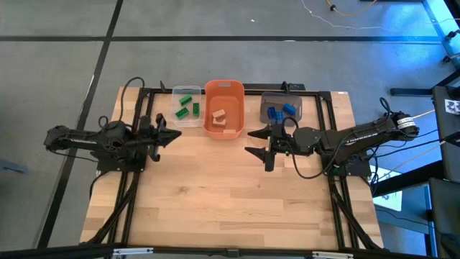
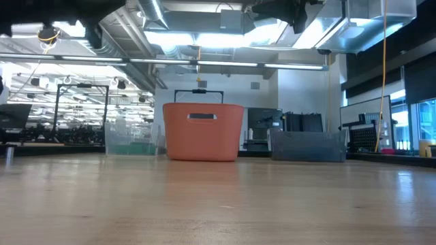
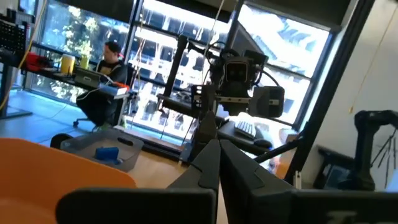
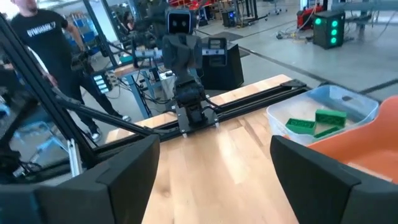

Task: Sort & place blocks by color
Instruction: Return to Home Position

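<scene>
Green blocks (image 1: 187, 109) lie in the clear bin (image 1: 175, 93), tan blocks (image 1: 220, 117) in the orange bin (image 1: 224, 87), and blue blocks (image 1: 282, 111) in the grey bin (image 1: 267, 98); all three bins stand in a row at the table's far edge. My left gripper (image 1: 177, 134) hovers shut and empty, near of the clear bin; in its wrist view the fingers (image 3: 217, 155) meet. My right gripper (image 1: 251, 142) hovers open and empty, near of the gap between the orange and grey bins. Its wrist view (image 4: 214, 155) shows the green blocks (image 4: 316, 122).
A black frame rail (image 1: 237, 91) runs along the table's far edge behind the bins. The near half of the wooden table (image 1: 230, 208) is bare wood. People show in the room beyond the table in both wrist views.
</scene>
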